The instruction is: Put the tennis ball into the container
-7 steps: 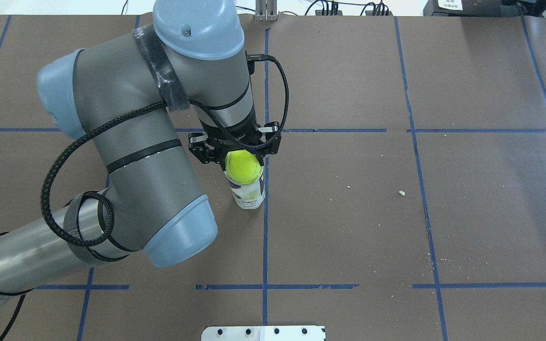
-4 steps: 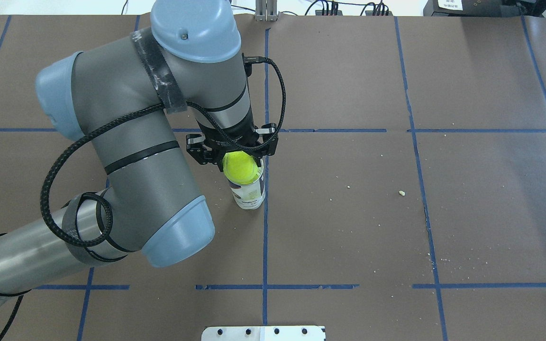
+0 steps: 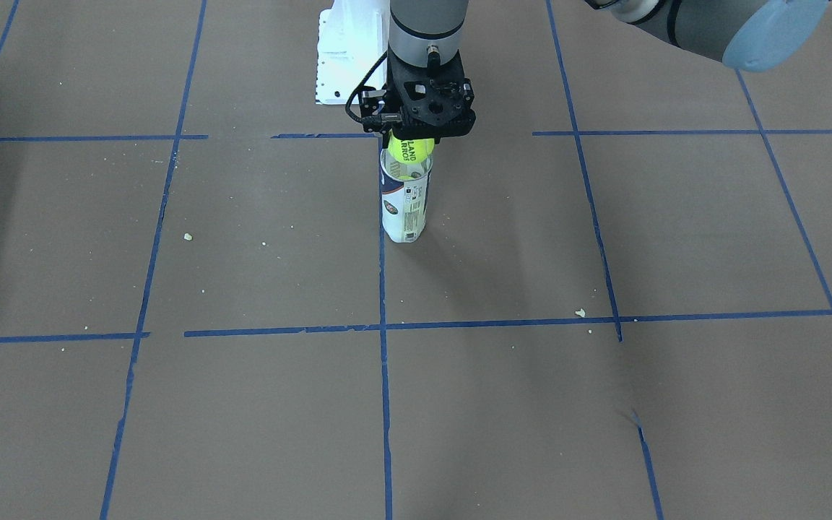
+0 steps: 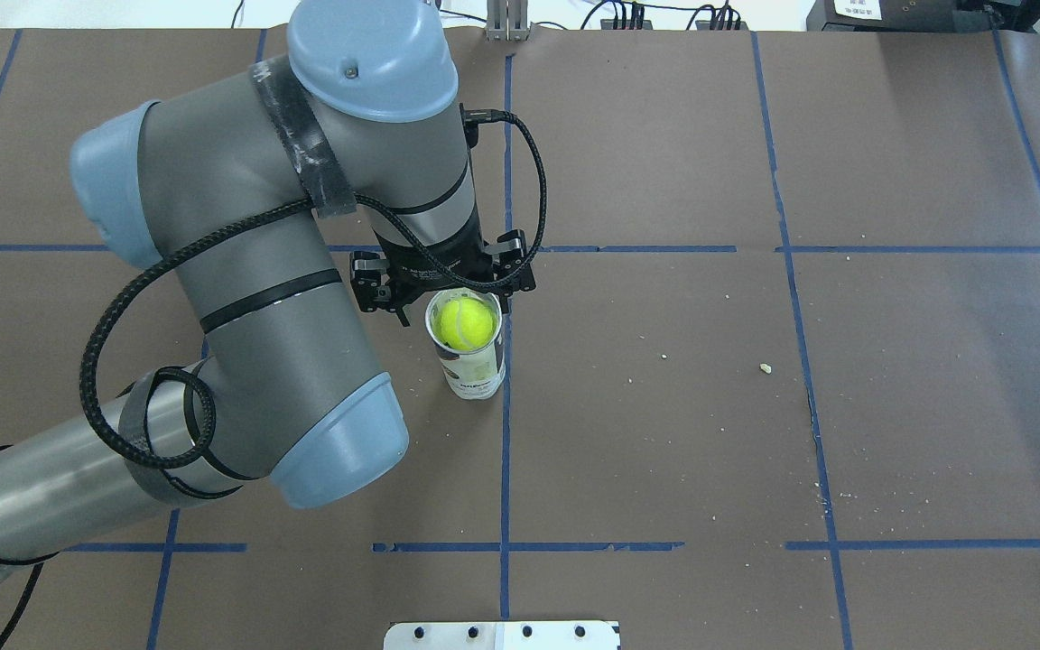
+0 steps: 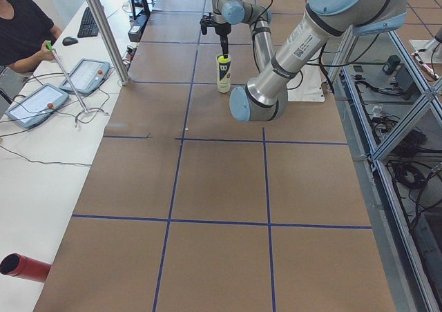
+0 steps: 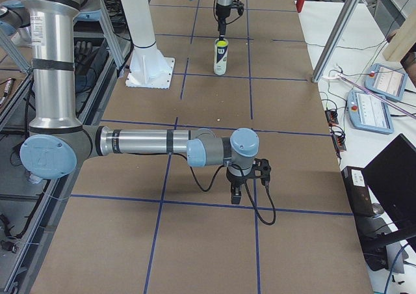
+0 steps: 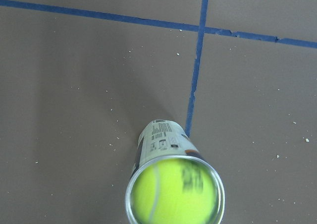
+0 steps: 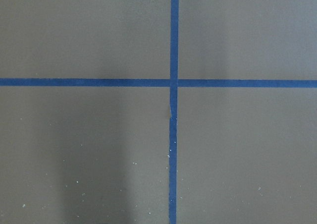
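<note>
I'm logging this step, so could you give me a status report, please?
Left gripper open, just above container. Right gripper idle, far off, state unclear. Tennis ball sitting in container mouth. No obstruction seen.

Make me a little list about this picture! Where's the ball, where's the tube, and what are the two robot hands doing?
ball: tennis ball, yellow-green, sitting in the mouth of the container
tube: container, clear plastic with a label, standing upright on the table
left hand: left gripper, right above the container, open, not holding the ball
right hand: right gripper, pointing down over the table, far from the container; open or shut cannot be told
table: brown, with blue tape lines and small crumbs
</note>
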